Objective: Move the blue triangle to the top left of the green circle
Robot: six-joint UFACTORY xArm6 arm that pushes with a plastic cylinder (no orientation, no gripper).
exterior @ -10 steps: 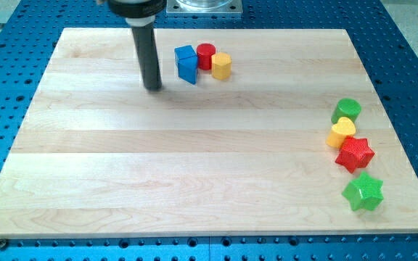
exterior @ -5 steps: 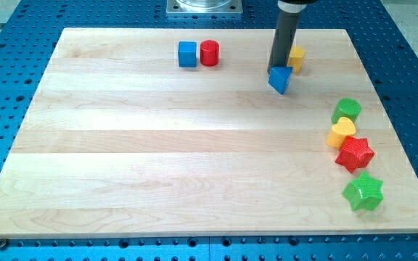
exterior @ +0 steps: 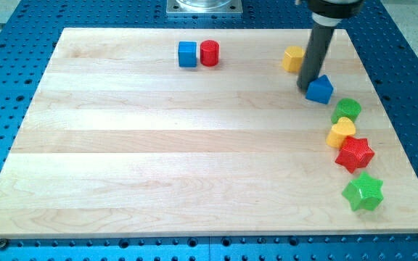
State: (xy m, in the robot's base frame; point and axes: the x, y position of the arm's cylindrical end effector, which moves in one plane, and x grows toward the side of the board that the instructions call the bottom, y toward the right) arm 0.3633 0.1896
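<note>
The blue triangle point(exterior: 320, 89) lies on the wooden board at the view's upper right. The green circle point(exterior: 347, 110) sits just below and to the right of it, with a small gap between them. My tip point(exterior: 307, 86) stands against the triangle's left side. The dark rod rises from there toward the view's top.
A yellow block point(exterior: 292, 59) lies just left of the rod. A blue cube point(exterior: 187, 54) and a red cylinder point(exterior: 209, 53) sit at the top middle. Below the green circle are a yellow heart point(exterior: 342, 133), a red star point(exterior: 355, 154) and a green star point(exterior: 363, 192).
My tip pushed the blue triangle from beside the blue cube across to the right and down, up to the green circle's top left. The yellow block was carried right too.
</note>
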